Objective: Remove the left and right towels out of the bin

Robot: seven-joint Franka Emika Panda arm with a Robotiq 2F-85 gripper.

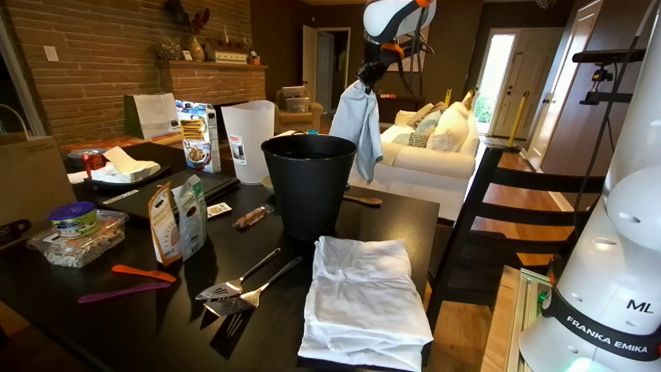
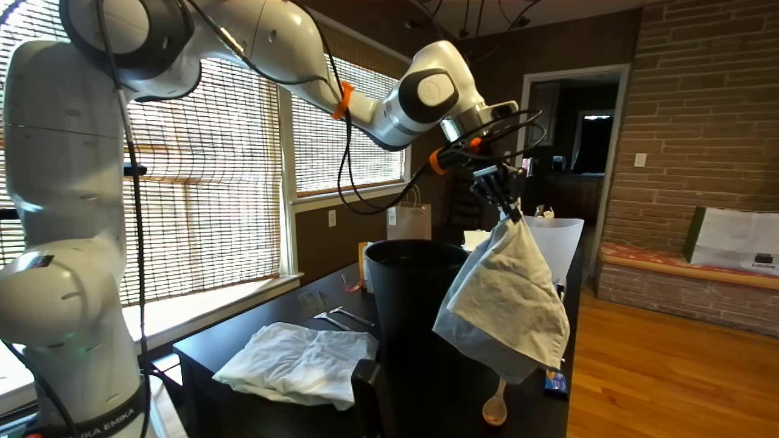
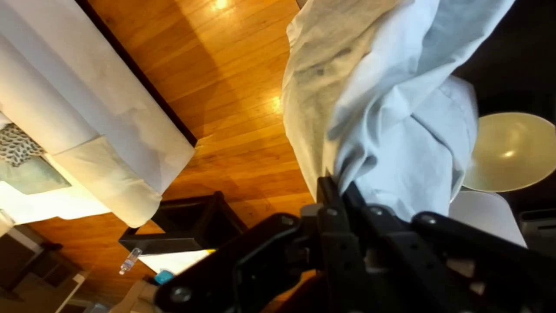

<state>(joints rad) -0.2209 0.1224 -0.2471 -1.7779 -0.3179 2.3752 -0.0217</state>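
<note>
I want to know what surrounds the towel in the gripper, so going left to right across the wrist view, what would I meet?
A patterned cushion, a small turquoise item, the pale bluish towel, then a pale bowl. I left out the gripper, since it overlaps the towel.

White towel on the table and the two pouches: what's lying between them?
Two metal spatulas lie between the white towel and the pouches, as an exterior view shows.

Bin (image 1: 309,191) obstructing, free gap between pouches (image 1: 191,222) and spatulas (image 1: 250,298)
</note>
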